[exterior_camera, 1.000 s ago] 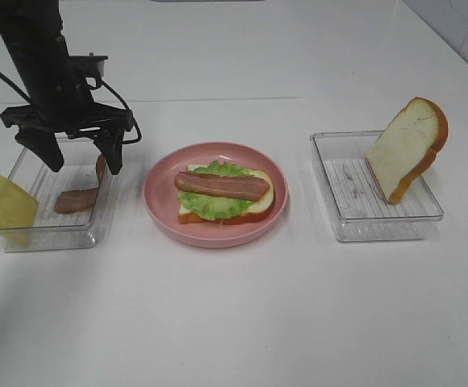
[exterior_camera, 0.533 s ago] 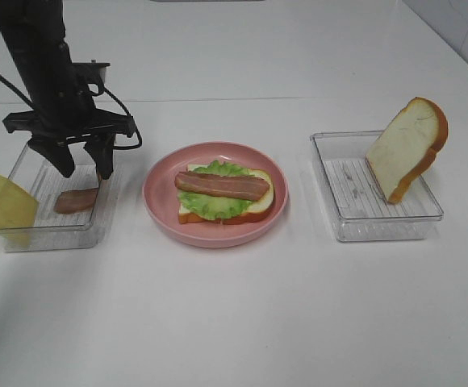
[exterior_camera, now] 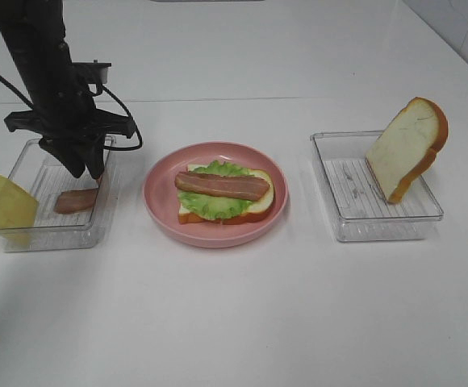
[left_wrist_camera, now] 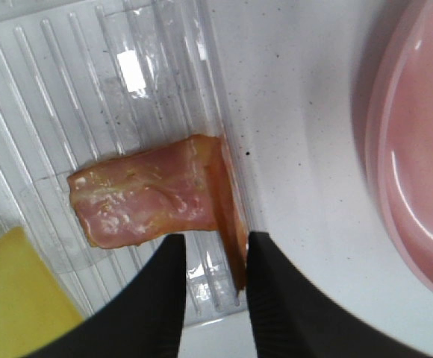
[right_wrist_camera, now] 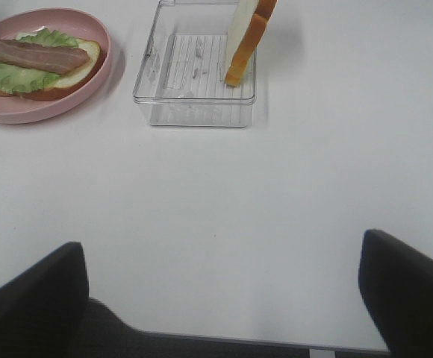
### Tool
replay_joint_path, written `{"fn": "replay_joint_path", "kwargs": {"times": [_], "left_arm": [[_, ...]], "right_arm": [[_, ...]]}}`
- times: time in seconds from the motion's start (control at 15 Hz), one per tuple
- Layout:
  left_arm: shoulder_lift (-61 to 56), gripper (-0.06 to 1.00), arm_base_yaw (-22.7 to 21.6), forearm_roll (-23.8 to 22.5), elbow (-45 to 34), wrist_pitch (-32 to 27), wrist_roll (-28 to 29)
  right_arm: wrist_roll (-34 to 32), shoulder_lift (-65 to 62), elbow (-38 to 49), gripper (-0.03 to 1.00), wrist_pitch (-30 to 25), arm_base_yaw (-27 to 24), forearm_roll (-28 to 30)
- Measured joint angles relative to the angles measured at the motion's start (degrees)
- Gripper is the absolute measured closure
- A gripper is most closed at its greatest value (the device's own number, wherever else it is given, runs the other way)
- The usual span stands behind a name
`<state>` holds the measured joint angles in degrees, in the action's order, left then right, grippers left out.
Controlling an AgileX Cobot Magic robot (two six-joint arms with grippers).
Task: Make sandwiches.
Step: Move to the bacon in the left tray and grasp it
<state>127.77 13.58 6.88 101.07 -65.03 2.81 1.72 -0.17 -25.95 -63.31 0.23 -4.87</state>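
The sandwich lies open on the pink plate: a bread slice, green lettuce and a bacon strip on top; the right wrist view shows this sandwich too. In the left tray lies a second bacon strip, one end turned up against the tray wall. My left gripper is down in that tray. Its jaws stand narrowly apart on either side of the upturned end of the bacon strip, with a gap still showing in the left gripper. My right gripper is wide open over bare table.
A yellow cheese square leans on the left tray's outer corner, close to the left fingers. A bread slice stands tilted in the right tray. The plate rim is near the left tray.
My left gripper has sunk into the tray and its jaws have narrowed from wide open to a small gap around the bacon strip's upturned end. Everything else is unmoved.
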Motion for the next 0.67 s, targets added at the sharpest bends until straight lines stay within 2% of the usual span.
{"fn": "replay_joint_path", "kwargs": {"times": [0.2, 0.4, 0.67], "left_arm": [[0.0, 0.78, 0.0, 1.4, 0.0, 0.5, -1.8], [0.0, 0.93, 0.0, 1.6, 0.0, 0.6, -2.8], [0.0, 0.94, 0.0, 1.6, 0.0, 0.6, -3.7]], "right_arm": [[0.0, 0.0, 0.0, 0.03, 0.0, 0.0, 0.0], [0.0, 0.0, 0.0, 0.03, 0.0, 0.0, 0.0], [0.0, 0.0, 0.0, 0.03, 0.0, 0.0, 0.0]]}}
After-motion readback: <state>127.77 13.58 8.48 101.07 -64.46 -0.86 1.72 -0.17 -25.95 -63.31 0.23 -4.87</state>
